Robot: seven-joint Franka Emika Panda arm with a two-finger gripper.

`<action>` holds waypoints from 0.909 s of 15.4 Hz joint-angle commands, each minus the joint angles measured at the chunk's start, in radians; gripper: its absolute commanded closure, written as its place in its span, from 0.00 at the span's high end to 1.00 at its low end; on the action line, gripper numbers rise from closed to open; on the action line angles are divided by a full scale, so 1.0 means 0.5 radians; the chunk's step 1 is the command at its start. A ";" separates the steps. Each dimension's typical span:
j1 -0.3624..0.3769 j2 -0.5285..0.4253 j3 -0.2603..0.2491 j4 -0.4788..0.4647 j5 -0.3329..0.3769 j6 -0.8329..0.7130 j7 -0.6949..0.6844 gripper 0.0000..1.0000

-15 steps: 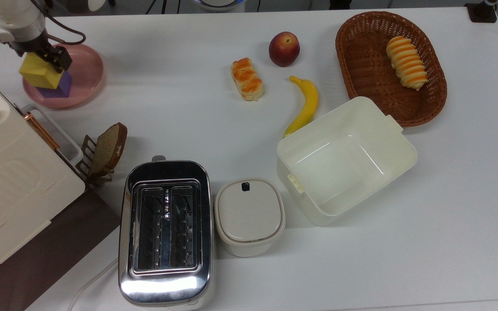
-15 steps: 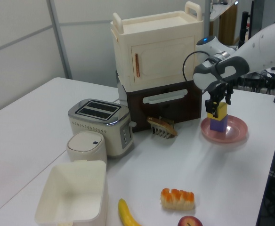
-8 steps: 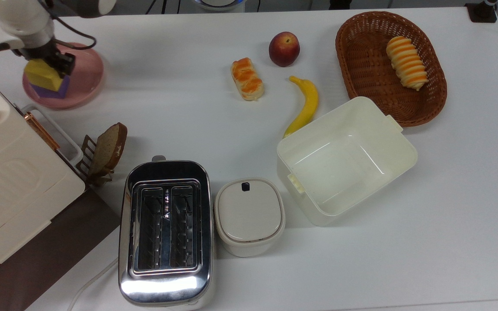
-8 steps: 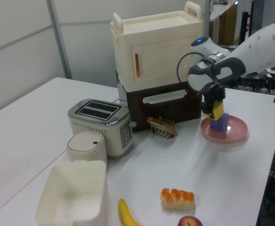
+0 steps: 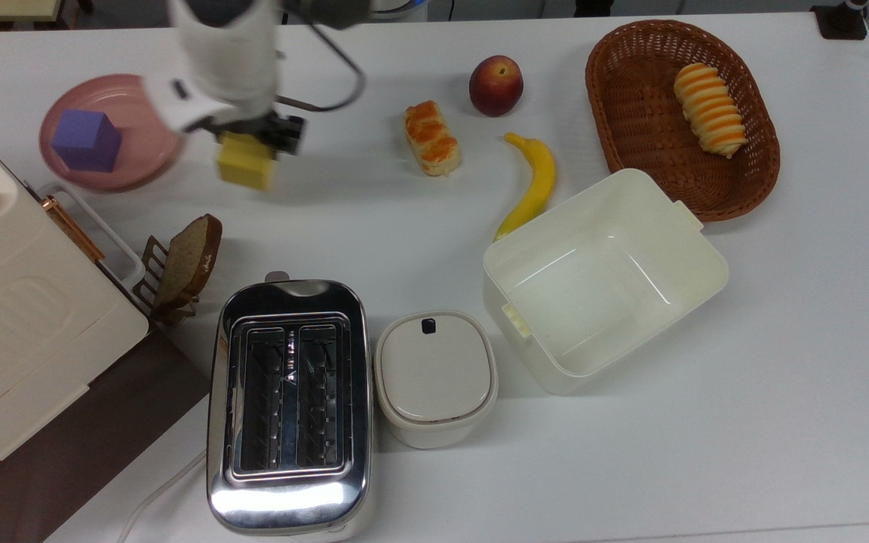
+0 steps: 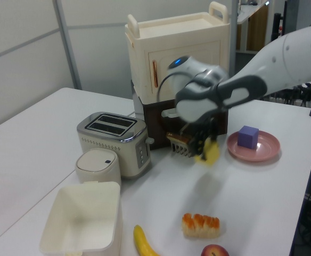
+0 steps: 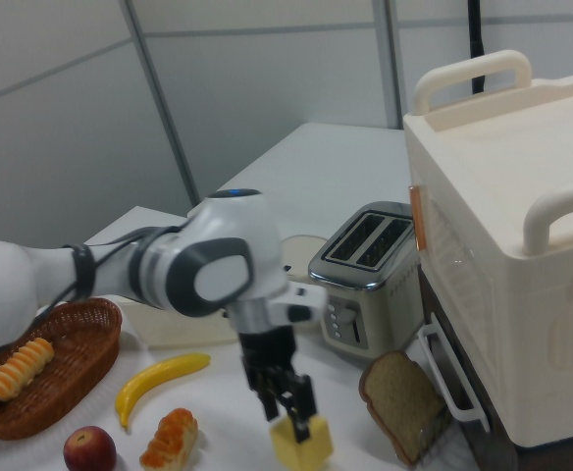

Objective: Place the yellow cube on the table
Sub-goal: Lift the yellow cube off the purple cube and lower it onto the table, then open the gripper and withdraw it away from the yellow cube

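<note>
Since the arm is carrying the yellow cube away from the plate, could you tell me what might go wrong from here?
1. The gripper holds the yellow cube only by its top, so most of it hangs below the fingers; it could slip out or tilt.
2. In the left view the cube hangs close to the bread slice in its rack; lowering there might knock it.
3. Released above the table, the cube may bounce or tumble toward the pastry.

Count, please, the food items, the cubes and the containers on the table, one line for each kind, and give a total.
Food: 5: peach, banana, two bread rolls, bread slice
Cubes: 2: yellow cube held in the hand, purple cube
Containers: 4: basket, open box, lidded pot, pink plate
Total: 11
</note>
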 commanded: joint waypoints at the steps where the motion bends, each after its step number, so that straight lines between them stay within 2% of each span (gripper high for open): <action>1: 0.150 -0.007 0.102 -0.034 0.006 0.028 0.344 1.00; 6: 0.172 -0.001 0.356 0.113 0.006 0.034 0.615 1.00; 10: 0.132 -0.074 0.467 0.144 0.003 0.025 0.606 1.00; 12: 0.019 -0.105 0.495 0.168 0.012 0.025 0.481 1.00; 14: -0.141 -0.133 0.574 0.187 0.046 -0.036 0.303 1.00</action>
